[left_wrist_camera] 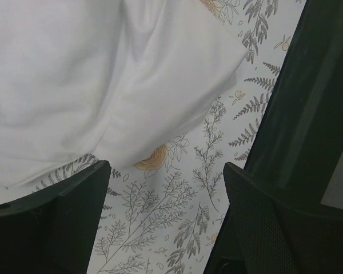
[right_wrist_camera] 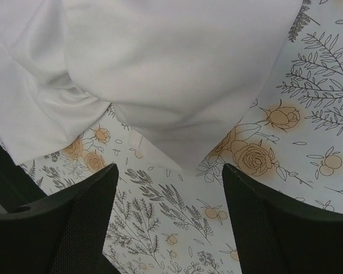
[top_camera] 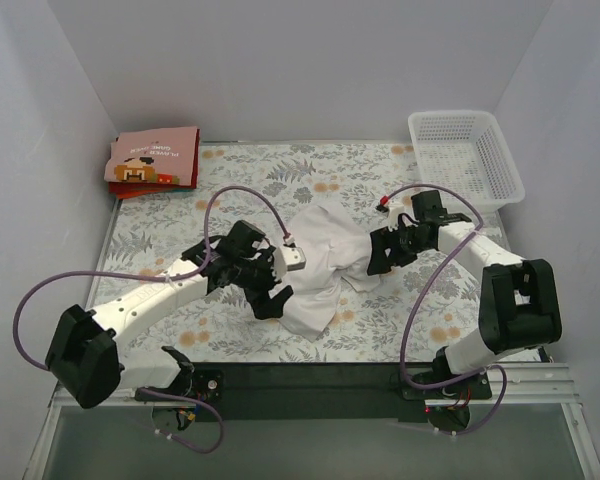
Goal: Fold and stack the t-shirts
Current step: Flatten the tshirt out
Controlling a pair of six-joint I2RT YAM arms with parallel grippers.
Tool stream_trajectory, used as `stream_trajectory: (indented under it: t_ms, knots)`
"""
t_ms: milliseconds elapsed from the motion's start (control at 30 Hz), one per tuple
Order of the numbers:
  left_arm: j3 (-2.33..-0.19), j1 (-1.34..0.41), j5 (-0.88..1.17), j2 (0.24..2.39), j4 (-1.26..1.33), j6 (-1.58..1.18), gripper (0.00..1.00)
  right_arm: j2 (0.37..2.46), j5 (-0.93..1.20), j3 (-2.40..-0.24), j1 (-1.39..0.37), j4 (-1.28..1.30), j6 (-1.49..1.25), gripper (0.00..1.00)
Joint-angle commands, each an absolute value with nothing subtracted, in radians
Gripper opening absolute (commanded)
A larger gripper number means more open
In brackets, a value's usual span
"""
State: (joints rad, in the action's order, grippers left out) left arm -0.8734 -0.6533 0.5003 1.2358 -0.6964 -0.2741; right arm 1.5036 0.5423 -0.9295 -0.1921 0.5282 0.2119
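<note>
Top external: left gripper [top_camera: 269, 302] and right gripper [top_camera: 378, 262] gape empty at t-shirt [top_camera: 325, 250] edges.

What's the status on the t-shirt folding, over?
Left end effector open, right end effector open, both empty. White t-shirt crumpled between them. Nothing blocking.

blocked: basket [top_camera: 450, 114] back-right, folded t-shirts [top_camera: 155, 158] back-left | free: table [top_camera: 300, 165] back-centre between them

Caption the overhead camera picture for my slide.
Open left hand and open right hand flank a crumpled white t-shirt on a floral table; folded shirts far left, basket far right.
</note>
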Motion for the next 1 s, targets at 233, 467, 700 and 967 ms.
stream_trajectory:
  t_ms: [233,467,700,967]
  knots:
    - [-0.836,-0.87,0.305,1.379,-0.489,-0.239,0.79,1.624,0.476,-0.862,-0.222,0.382,0.196,0.73]
    - [-0.776,-0.887,0.273,1.45,-0.397,-0.271,0.7,1.69,0.48,-0.87,-0.229,0.373,0.196,0.35]
    - [-0.799,-0.816,0.27,1.401,-0.512,-0.334,0.02,1.626,0.472,-0.968,-0.204,0.503,0.251,0.01]
    - [-1.061,-0.353,0.563,1.284,-0.859,-0.154,0.0,1.456,0.384,-1.117,-0.153,0.653,0.4,0.01]
